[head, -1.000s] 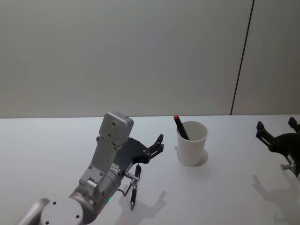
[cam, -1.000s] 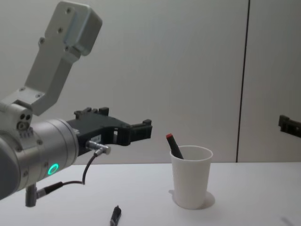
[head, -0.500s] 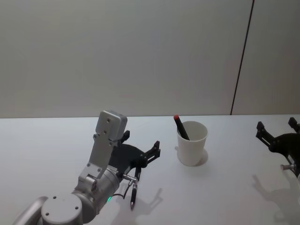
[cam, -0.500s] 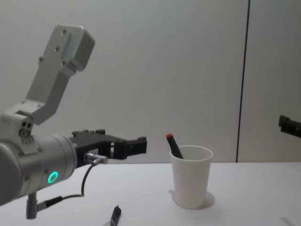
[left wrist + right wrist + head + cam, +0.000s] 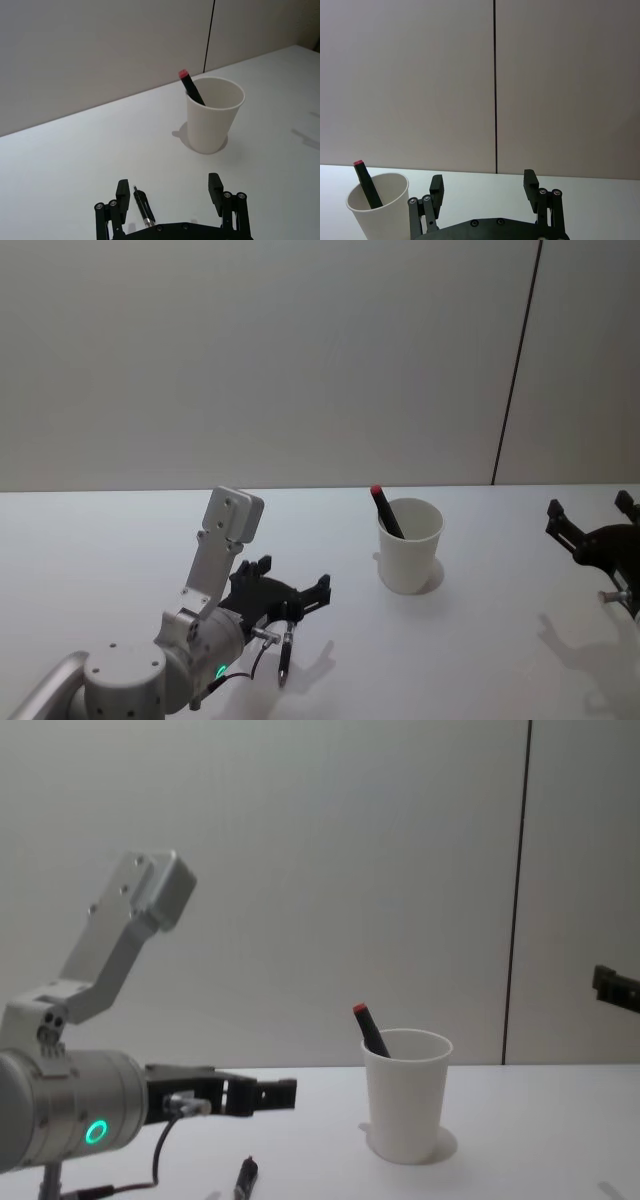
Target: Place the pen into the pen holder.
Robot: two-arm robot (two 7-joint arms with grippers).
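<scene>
My left fingers (image 5: 122, 192) hang low over the counter (image 5: 480, 640), spread wide and empty, because the pen (image 5: 143, 208) I am after lies flat beneath them. It sits inside the gap but close beside one finger rather than centred, so I judge I should shift sideways before closing. The wide spread leaves room for that. The pen is thin and round, and a lopsided pinch could roll it away.

The holder (image 5: 410, 558) stands upright, well apart from the pen, farther out and to my right. A red-capped marker (image 5: 384, 512) leans inside it, its top tipped toward my left, which leaves most of the mouth free. I would aim the pen at that open side. The holder looks like light paper, so I judge that a knock from my wrist could tip it.

My right fingers (image 5: 556, 513) wait over the counter's right edge, also wide and empty, out of the way. This looks like a one-arm job.

The counter is plain matt white and takes soft shadows. Behind it stands a pale grey wall with one dark vertical seam (image 5: 515, 370), to the right of the holder.
</scene>
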